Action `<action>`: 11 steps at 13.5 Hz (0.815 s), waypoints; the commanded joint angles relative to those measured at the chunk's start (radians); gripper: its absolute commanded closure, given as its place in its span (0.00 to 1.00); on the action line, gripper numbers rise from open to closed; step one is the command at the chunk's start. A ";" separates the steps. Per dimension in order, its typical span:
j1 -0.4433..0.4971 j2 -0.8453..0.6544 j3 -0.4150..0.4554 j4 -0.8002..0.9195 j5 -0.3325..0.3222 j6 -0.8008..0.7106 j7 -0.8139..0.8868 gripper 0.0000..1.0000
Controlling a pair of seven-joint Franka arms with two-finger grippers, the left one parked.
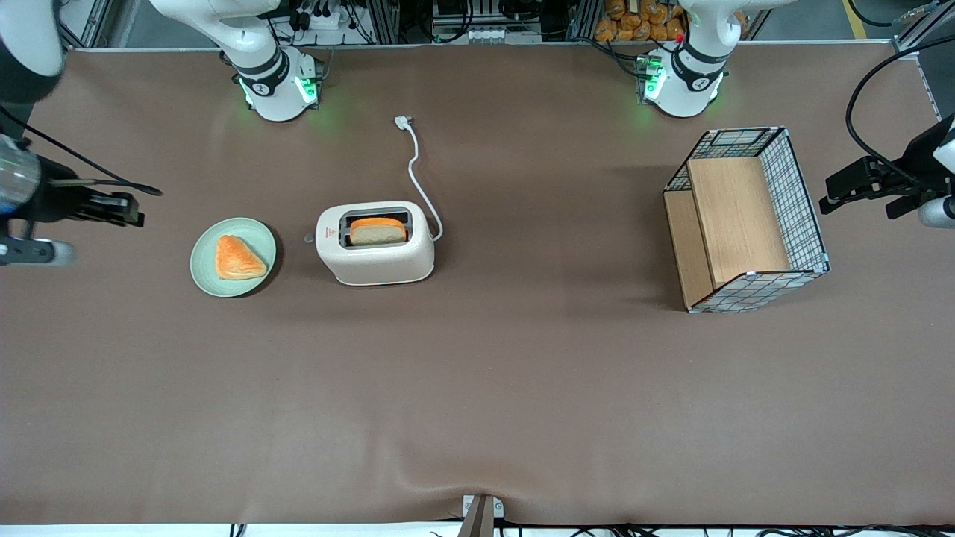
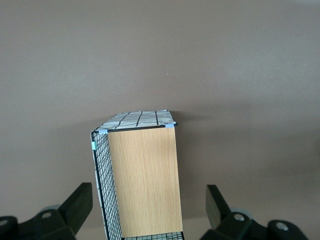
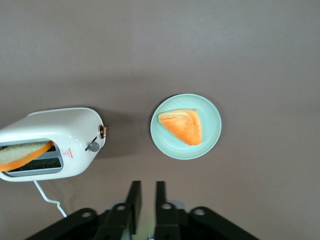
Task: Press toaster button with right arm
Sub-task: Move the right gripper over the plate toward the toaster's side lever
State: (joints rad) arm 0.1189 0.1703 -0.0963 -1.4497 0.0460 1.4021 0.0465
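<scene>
My gripper hangs high over the working arm's end of the brown table, well apart from everything on it, and my fingers are drawn nearly together with only a thin gap between them, gripping nothing. The toaster stands upright near the middle of the table, its long axis running along the table's length. A slice of bread with an orange crust sits in its wide top slot. The narrow end with the red logo faces my end of the table, and the toaster button, a small grey tab, juts from that end toward the green plate. The plate lies just beside that end, between the toaster and my gripper, carrying a triangular orange pastry. The white cord trails from the toaster's other end, away from the front camera.
</scene>
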 commanded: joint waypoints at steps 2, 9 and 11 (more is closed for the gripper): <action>0.054 0.015 -0.002 -0.059 0.015 0.035 -0.010 1.00; 0.059 0.011 -0.002 -0.282 0.106 0.233 -0.011 1.00; 0.088 0.006 -0.002 -0.354 0.110 0.296 -0.008 1.00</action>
State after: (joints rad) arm 0.1793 0.2006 -0.0939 -1.7184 0.1395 1.6403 0.0460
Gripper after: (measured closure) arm 0.991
